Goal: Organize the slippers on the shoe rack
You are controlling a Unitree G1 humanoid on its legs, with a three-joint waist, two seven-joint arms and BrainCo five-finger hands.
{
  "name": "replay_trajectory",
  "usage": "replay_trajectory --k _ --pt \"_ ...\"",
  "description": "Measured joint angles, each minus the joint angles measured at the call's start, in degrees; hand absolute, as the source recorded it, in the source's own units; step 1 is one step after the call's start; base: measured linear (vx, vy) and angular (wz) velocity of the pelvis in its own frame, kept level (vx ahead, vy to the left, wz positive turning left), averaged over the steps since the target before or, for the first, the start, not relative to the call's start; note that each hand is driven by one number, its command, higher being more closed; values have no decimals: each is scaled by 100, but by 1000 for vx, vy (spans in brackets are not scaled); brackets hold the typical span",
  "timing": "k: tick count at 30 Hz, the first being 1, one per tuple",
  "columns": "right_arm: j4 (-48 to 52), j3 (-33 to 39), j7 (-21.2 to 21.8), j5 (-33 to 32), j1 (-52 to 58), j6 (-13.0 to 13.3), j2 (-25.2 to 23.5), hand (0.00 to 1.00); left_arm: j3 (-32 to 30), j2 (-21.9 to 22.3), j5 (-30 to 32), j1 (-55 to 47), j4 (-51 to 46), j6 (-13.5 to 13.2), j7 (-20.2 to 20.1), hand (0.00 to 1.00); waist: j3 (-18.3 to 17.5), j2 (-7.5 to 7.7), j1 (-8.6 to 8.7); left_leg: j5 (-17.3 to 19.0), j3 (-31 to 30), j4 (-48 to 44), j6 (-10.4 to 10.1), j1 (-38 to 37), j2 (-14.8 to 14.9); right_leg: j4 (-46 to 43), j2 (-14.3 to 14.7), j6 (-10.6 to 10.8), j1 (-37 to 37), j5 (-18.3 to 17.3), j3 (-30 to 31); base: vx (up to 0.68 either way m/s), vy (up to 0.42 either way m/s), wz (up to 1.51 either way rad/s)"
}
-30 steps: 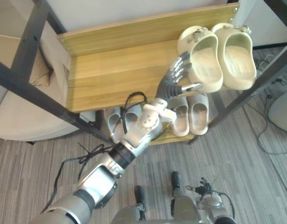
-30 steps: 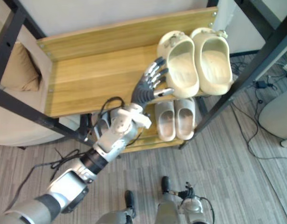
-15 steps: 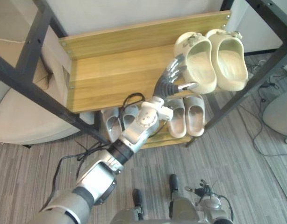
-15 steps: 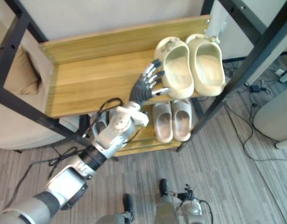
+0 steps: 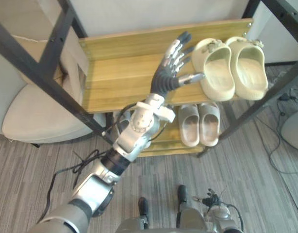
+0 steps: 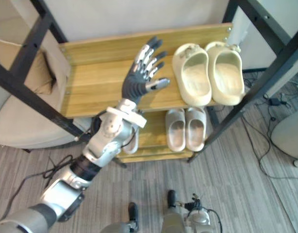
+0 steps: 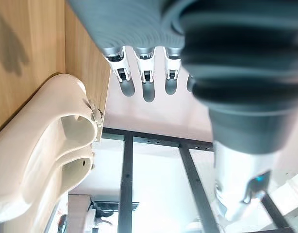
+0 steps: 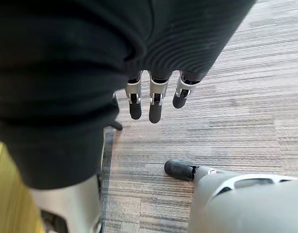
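A pair of cream slippers lies side by side at the right end of the wooden top shelf. My left hand hovers over the shelf just left of the pair, open, fingers spread and apart from the slippers. In the left wrist view its fingers are straight, with the cream slippers beyond them. A pale grey pair rests on the lower shelf, and another grey slipper shows partly behind my arm. My right hand hangs open over the carpet.
Black frame bars cross the left and right of the rack. A beige cushioned seat stands to the left. A white rounded object sits on the carpet at the right.
My left hand has pulled back to the left from the side of the near cream slipper and risen, fingers still spread. The camera has shifted; the slippers stay in place.
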State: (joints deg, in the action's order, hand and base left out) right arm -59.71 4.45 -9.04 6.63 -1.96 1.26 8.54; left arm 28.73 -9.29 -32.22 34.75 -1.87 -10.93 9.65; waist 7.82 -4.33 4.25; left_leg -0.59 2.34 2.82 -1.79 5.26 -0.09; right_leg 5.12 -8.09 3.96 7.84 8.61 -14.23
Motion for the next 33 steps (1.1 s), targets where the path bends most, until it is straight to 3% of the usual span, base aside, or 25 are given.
replay_trajectory --k 5,13,22,29,33 --pt "-20 -162 23 11 105 -20 72 0 349 -365 -285 -978 -617 50 -407 0 -123 0 -101 -28 -284 2 -17 -48 -1 0 -4 -3 -209 -92 -317 32 2 30" --pt "-14 -367 67 21 134 -24 102 0 441 -667 -212 -2488 -452 302 -902 0 -227 9 -259 -60 -458 91 -70 -156 14 10 12 -13 -389 -174 -596 22 -1 15" --pt "-14 -352 80 32 198 -24 99 0 -63 -659 548 -4206 1139 680 -1249 0 -287 138 -371 -57 -472 95 -75 -179 65 21 58 -7 -412 -240 -621 28 -5 1" --pt "-8 -243 136 233 196 -10 18 0 -1222 -198 1357 -4272 2908 684 -1200 0 -344 286 -428 -33 -472 96 -80 -277 60 44 56 10 -507 -279 -630 5 0 0" --pt "-8 -152 135 238 209 -10 -22 0 -1815 -34 2111 -4195 4096 685 -949 0 -367 336 -428 15 -462 97 -109 -290 67 44 65 14 -511 -310 -613 8 0 -1"
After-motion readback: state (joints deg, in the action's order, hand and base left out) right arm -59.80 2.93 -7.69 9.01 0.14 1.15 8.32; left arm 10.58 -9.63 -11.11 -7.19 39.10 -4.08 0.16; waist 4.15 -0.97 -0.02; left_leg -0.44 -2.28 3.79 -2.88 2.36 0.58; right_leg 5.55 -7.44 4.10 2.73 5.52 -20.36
